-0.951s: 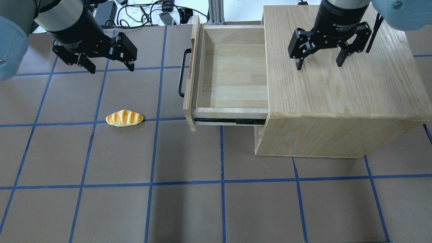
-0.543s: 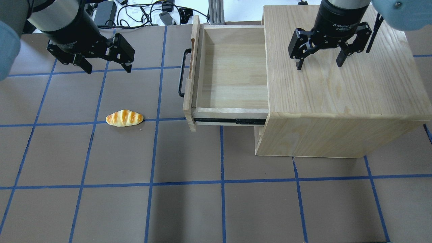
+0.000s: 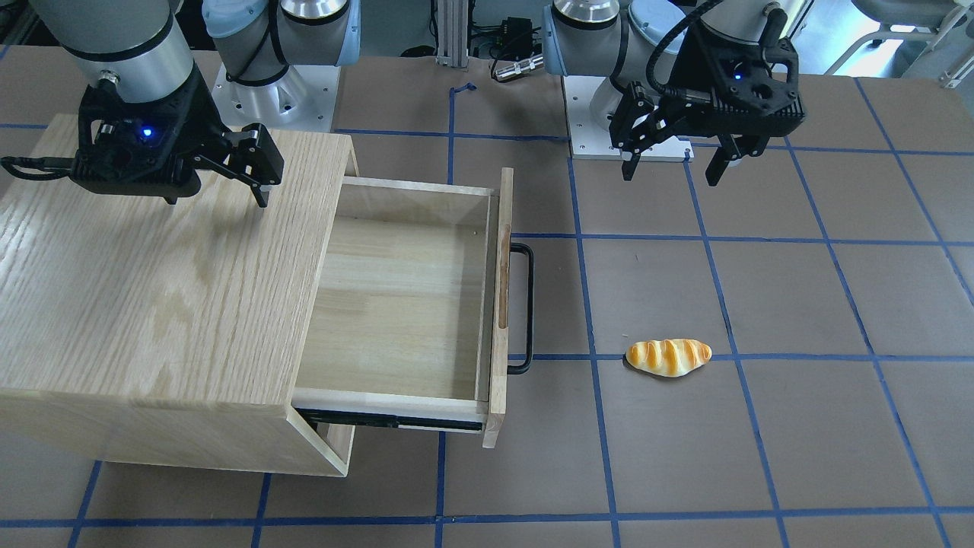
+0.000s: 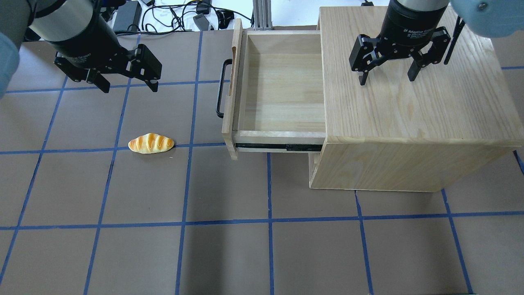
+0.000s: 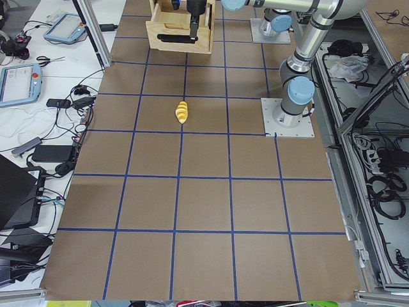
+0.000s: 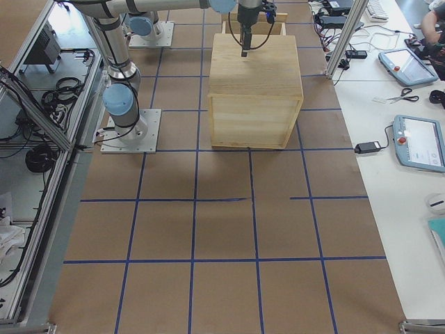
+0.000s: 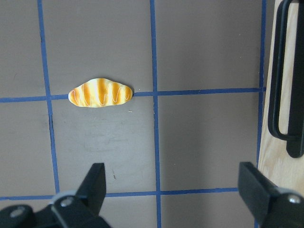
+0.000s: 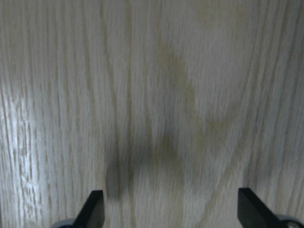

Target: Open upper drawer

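The upper drawer is pulled far out of the oak cabinet, and its light-wood box is empty. Its black bar handle faces left; the handle also shows in the front view and at the right edge of the left wrist view. My left gripper is open and empty above the table, well left of the handle. My right gripper is open and empty just above the cabinet top. The front panel below the drawer is hidden.
A bread roll lies on the brown table left of the drawer front; it also shows in the left wrist view. Cables and power bricks lie past the table's far edge. Blue tape lines grid the table.
My left gripper has drifted a little to the left, away from the drawer handle. The drawer, the bread roll and my right gripper have not moved.
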Tool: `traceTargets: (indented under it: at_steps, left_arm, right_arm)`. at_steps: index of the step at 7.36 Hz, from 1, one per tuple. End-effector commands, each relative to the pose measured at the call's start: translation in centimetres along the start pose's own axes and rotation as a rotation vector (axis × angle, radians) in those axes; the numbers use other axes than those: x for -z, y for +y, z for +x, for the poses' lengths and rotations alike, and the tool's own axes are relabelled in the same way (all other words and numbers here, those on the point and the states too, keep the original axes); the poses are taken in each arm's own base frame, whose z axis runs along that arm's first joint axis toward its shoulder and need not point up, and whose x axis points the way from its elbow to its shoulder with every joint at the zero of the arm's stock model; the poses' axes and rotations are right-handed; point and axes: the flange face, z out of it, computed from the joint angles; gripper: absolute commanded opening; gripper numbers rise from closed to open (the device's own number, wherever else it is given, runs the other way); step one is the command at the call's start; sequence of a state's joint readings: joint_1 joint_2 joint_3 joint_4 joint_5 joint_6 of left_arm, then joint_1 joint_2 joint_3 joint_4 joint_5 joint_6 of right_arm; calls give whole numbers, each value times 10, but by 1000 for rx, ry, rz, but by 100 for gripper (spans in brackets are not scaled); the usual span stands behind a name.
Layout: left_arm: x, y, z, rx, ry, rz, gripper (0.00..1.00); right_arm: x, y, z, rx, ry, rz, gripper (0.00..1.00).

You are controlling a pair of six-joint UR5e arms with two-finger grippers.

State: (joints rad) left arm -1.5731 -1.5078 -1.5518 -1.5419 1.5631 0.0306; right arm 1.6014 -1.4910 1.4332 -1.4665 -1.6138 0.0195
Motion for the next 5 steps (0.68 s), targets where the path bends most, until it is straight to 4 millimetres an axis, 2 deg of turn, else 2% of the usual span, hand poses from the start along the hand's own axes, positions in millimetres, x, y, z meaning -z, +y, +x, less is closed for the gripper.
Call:
traceTargets:
  at_steps: [1, 5]
  left_arm:
    - [-1, 2, -1, 1, -5, -2, 100]
    - [-1, 3, -7, 0, -60, -27, 100]
  right_arm:
    - [0, 0, 1, 0, 0, 0, 100]
    - [0, 0, 0, 0, 0, 0, 100]
